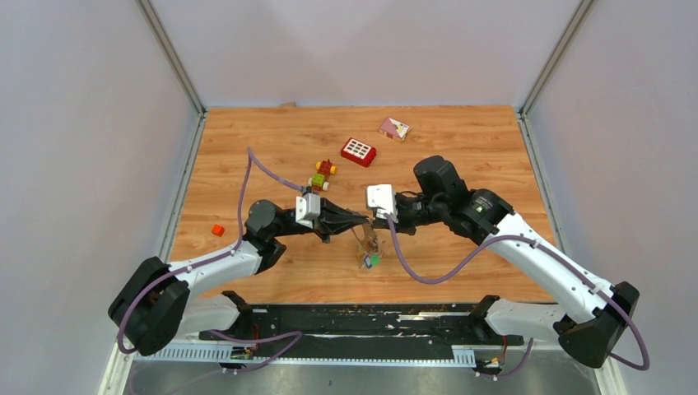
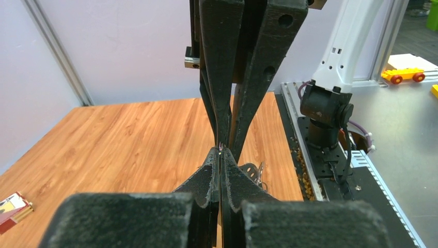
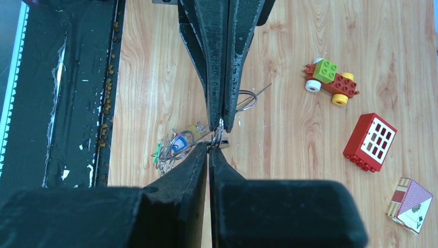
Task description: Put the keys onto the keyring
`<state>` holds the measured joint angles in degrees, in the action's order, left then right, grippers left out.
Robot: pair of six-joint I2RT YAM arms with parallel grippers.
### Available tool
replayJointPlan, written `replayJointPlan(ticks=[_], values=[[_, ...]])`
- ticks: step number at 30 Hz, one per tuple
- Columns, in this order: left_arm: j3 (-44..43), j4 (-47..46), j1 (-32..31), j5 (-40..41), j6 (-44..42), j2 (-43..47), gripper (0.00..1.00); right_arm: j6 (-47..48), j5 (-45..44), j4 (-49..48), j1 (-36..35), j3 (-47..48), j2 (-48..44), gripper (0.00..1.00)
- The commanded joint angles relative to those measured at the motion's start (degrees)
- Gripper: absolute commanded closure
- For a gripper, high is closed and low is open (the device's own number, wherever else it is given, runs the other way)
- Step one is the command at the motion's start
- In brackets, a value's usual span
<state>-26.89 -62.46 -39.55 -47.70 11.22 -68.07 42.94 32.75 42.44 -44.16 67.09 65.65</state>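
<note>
My two grippers meet tip to tip above the near middle of the table. My left gripper (image 1: 363, 220) (image 2: 220, 151) is shut on the thin grey keyring (image 1: 366, 241), whose wire loop shows in the right wrist view (image 3: 255, 99). My right gripper (image 1: 377, 222) (image 3: 208, 145) is shut on a small metal key at its tips, right against the left fingertips (image 3: 222, 124). The other keys (image 1: 371, 260) (image 3: 179, 145), with blue, green and yellow tags, hang in a bunch from the ring well above the wood. One metal key (image 2: 252, 170) shows below my left fingers.
A red-yellow-green block toy (image 1: 322, 175) (image 3: 330, 81) stands behind the grippers. A red brick with white squares (image 1: 359, 151) and a card box (image 1: 394, 127) lie farther back. A small red cube (image 1: 217, 230) lies at the left. The black base rail (image 1: 362, 321) runs along the near edge.
</note>
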Motion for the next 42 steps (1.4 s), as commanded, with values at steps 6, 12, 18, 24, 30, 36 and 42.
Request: replayJointPlan(ticks=[6, 12, 18, 24, 30, 36, 42], values=[[-0.26, -4.21, 0.50, 0.94, 0.02, 0.09, 1.00, -1.45, 0.43, -2.62, 0.09, 0.50, -1.39, 0.68], [-0.32, -4.35, 0.50, -0.12, 0.18, -0.39, 1.00, -1.27, -0.23, -2.01, 0.04, 2.36, -2.26, 0.70], [-0.34, -4.25, 0.53, -0.77, 0.29, -0.64, 1.00, -1.59, -0.25, -2.46, 0.08, 2.80, -1.86, 0.71], [-0.37, -4.47, 0.53, -0.87, 0.51, -0.88, 1.00, -2.28, 0.10, -2.76, 0.06, 3.81, -0.61, 0.71], [-0.35, -4.71, 0.53, -0.74, 0.64, -0.73, 1.00, -2.91, 1.74, -3.32, 0.12, 3.75, 0.69, 0.78], [-0.11, -5.07, 0.53, -0.54, 0.82, -0.33, 1.00, -3.12, 1.55, -3.95, 0.13, 2.96, 1.06, 0.87], [0.16, -5.14, 0.53, -0.44, 0.55, -0.41, 1.00, -2.26, 0.44, -3.05, 0.06, 3.31, 0.40, 1.00]])
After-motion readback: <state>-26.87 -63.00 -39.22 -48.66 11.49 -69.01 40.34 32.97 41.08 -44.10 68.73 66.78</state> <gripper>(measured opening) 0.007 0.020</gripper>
